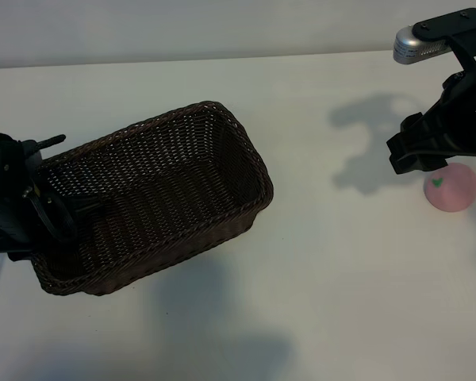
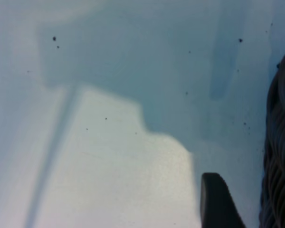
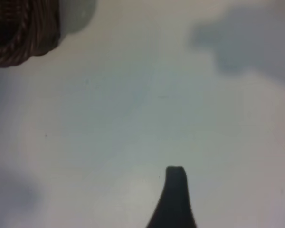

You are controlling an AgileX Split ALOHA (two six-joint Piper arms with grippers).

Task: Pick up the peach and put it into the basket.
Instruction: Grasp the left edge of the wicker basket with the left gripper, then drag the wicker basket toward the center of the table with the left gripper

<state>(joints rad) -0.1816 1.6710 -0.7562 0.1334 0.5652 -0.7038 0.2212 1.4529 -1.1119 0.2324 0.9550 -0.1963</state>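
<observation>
Clearly nothing is done yet: the peach (image 1: 451,188) sits on the table (image 1: 333,278) at right of frame, well apart from the basket (image 1: 155,198), under the right gripper (image 1: 419,155), its fingers spread and empty.

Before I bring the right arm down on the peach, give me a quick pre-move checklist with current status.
1. Peach free on the table, not held: ok.
2. Right gripper near the peach: ok in the exterior view, just beside and above it.
3. Right jaws open: ok.
4. Peach centred between the right jaws: not yet; the right wrist view shows only bare table and one fingertip.
5. Basket upright, with nothing seen inside: ok.
6. Left gripper at the basket's near-left end, jaws around the rim: contact looks likely, firm hold cannot tell.
</observation>
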